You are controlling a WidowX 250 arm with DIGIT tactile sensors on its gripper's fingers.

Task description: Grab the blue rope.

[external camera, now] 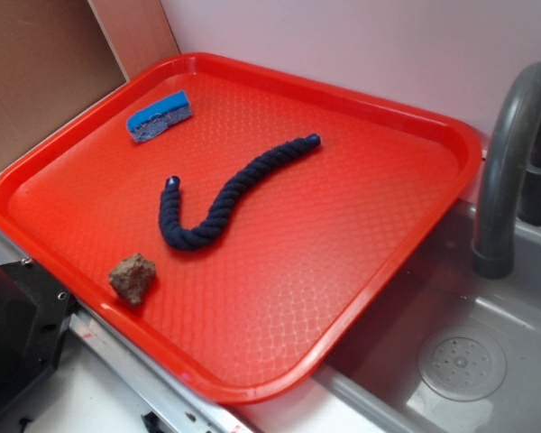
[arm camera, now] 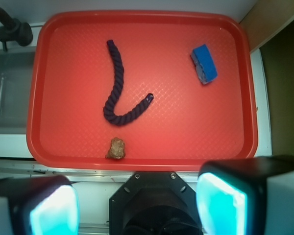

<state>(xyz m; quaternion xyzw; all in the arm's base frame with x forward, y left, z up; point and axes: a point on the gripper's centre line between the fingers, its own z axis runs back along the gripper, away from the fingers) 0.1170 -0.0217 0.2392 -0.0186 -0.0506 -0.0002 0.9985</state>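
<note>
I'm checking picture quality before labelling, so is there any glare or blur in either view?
Exterior view: soft glare on the red tray right of the blue rope, everything fairly sharp. Wrist view: the hand is close, blurred, its pads glowing cyan; tray contents stay sharp.

Pale wall (external camera: 361, 45), brown board (external camera: 36, 72), grey sink (external camera: 487, 361) with faucet (external camera: 509, 153).

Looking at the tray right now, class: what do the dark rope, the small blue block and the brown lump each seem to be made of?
Dark navy twisted rope: probably cotton or synthetic fibre, matte, visible strands; glossy bound tips. Small bright blue rectangular block: likely foam sponge with a greyish scouring layer. Brown rough lump: looks like stone, irregular and dull, though unsure. Red tray: moulded plastic, textured and slightly shiny.
</note>
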